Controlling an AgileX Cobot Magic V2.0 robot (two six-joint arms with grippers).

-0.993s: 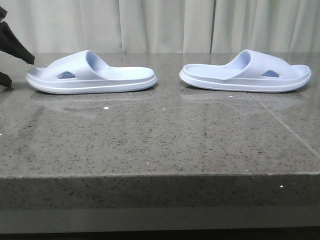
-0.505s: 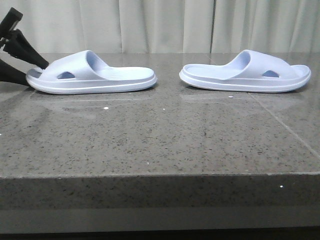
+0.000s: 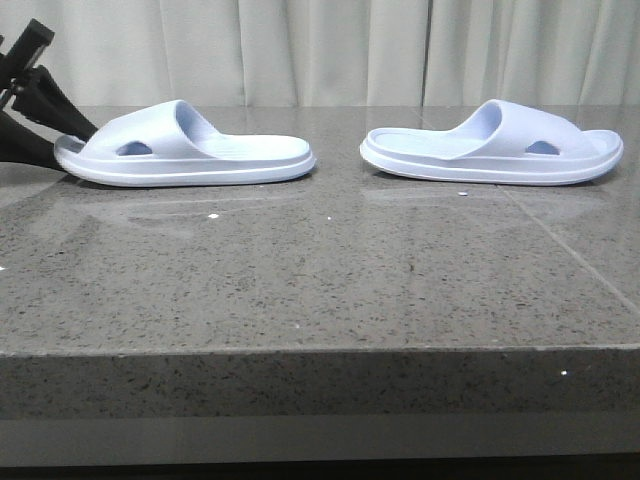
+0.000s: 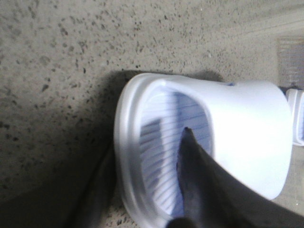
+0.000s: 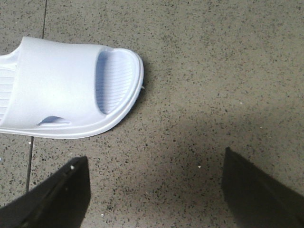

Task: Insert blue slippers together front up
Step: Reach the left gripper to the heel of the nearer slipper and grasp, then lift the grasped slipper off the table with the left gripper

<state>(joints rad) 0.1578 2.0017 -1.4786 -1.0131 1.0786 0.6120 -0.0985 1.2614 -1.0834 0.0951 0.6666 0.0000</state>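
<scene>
Left gripper straddles toe rim of left slipper near table's left edge, closure indeterminate; thin-rim bite may slip. Right gripper spread wide, empty, beside right slipper.

Home-like room: speckled stone counter before pale pleated curtains.

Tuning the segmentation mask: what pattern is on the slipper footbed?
Fine parallel ribs, pale lavender-blue, clearest on the left slipper in the left wrist view.

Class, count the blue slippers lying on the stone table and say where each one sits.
2. One blue slipper lies at the table's left with the left gripper at its toe; the other slipper lies at the right, untouched. None appear hidden.
</scene>
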